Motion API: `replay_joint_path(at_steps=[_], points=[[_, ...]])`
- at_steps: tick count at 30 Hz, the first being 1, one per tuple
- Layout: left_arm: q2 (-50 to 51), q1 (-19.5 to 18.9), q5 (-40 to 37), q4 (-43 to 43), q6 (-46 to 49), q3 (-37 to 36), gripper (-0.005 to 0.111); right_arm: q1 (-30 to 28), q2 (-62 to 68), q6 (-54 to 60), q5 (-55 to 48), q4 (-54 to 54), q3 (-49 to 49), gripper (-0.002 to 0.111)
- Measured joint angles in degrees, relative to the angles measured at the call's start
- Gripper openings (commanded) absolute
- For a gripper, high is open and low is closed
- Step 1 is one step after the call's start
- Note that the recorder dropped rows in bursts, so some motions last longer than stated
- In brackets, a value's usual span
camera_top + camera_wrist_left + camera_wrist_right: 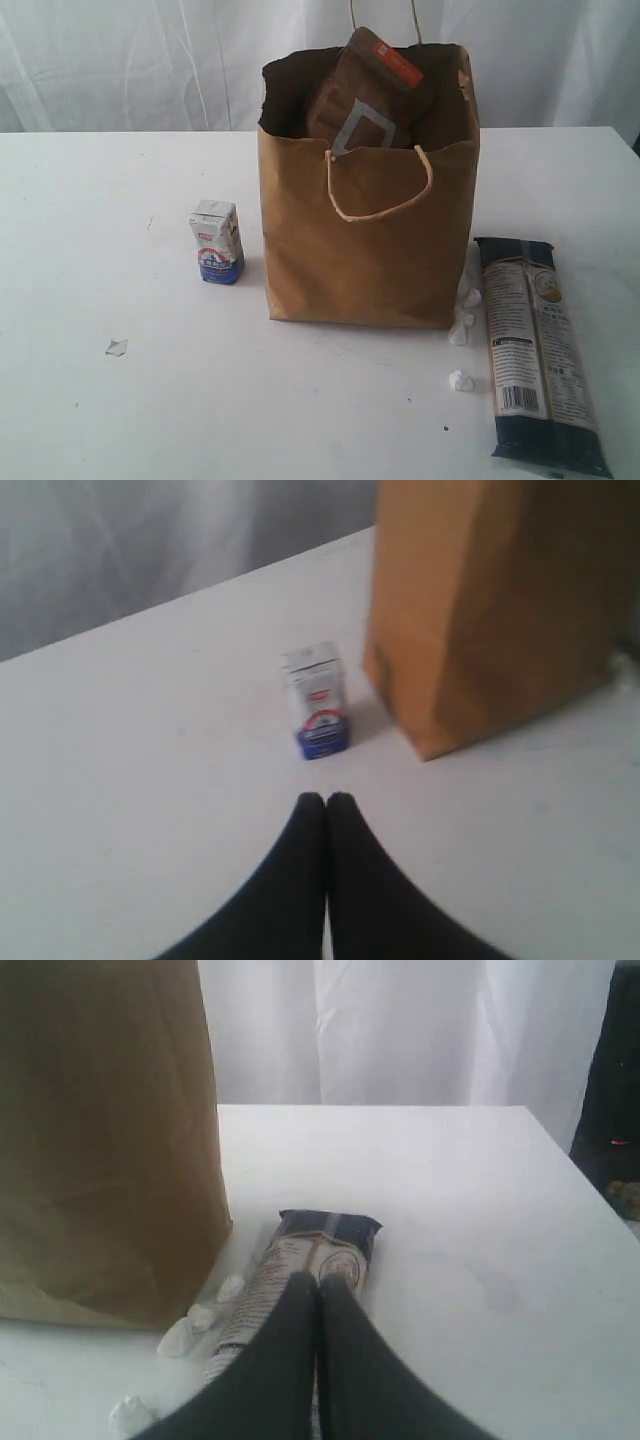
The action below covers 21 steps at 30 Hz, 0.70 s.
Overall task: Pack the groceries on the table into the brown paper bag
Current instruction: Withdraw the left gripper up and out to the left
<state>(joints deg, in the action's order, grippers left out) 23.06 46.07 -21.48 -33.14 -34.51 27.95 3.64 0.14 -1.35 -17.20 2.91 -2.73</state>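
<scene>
The brown paper bag point(368, 215) stands upright mid-table, with a brown foil pouch point(365, 95) sticking out of its open top. A small white-blue carton point(217, 241) stands on the table point(120, 400) left of the bag. A long dark pasta packet point(538, 350) lies flat to the bag's right. Neither arm shows in the exterior view. My left gripper point(326, 798) is shut and empty, a short way back from the carton point(318, 700) and the bag point(490, 610). Shut and empty as well, my right gripper point(320, 1280) hovers in front of the pasta packet point(320, 1245) and the bag point(105, 1140), short of them.
Several small white crumpled bits point(461, 325) lie between the bag and the packet, also seen from the right wrist point(195, 1320). A tiny pale flake point(116, 347) lies front left. White curtains hang behind. The table's right edge point(575, 1170) runs near the packet.
</scene>
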Motion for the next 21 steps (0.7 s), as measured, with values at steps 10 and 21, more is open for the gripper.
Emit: replay_joint_path(at_steps=[10, 21], points=[[0.0, 0.0, 12.2, 10.8, 9.0, -0.9, 0.0, 0.0, 0.0, -2.1, -9.6, 5.3, 0.1, 0.0], [10.1, -0.1, 8.1, 5.9, 17.6, -1.0, 0.0, 0.0, 0.0, -2.1, -9.6, 5.7, 0.1, 0.0]])
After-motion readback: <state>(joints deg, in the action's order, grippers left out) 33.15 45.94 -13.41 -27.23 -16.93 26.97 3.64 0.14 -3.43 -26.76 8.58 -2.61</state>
